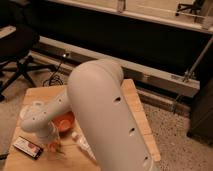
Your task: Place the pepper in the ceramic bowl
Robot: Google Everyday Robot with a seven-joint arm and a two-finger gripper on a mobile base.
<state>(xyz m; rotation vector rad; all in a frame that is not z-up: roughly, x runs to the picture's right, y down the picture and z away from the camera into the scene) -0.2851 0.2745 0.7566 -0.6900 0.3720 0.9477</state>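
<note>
My big white arm [107,120] fills the middle of the camera view and reaches down to the left over a small wooden table [135,107]. The gripper [51,141] is at the arm's lower end, just left of and in front of the ceramic bowl [65,121]. The bowl is glossy orange-red and partly hidden behind the wrist. A small orange-red piece, the pepper [53,146], shows right under the gripper, close to the tabletop. It is most likely held.
A dark flat packet [28,147] lies at the table's front left. A white cup [29,110] stands at the left, behind the wrist. A clear bottle [82,145] lies beside the arm. An office chair [17,50] stands on the floor at the left, and a long cabinet base [150,77] runs behind.
</note>
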